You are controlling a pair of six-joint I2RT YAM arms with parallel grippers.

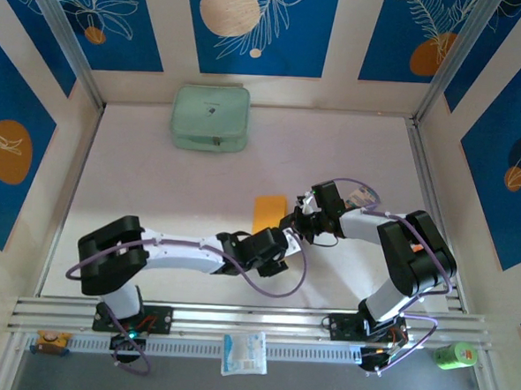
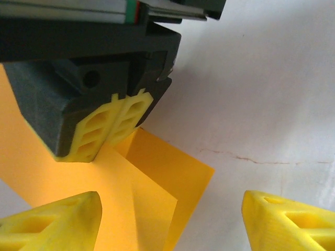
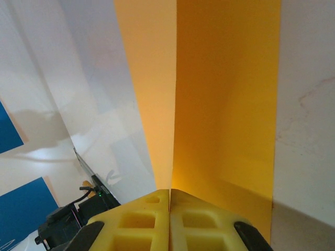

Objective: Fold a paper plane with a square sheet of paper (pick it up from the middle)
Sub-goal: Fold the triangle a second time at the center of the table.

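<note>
Right gripper point(image 3: 169, 194): your jaws are pinched shut on the paper point(image 1: 269, 213) at its crease
Left gripper point(image 2: 170, 209): jaws wide, holding nothing, paper lying between them

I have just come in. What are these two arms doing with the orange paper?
They are folding the orange sheet of paper in the middle of the table. The right gripper is shut on the paper at a crease that runs along it. The left gripper is open close by and grips nothing. The paper has folds but is not yet a plane.
</note>
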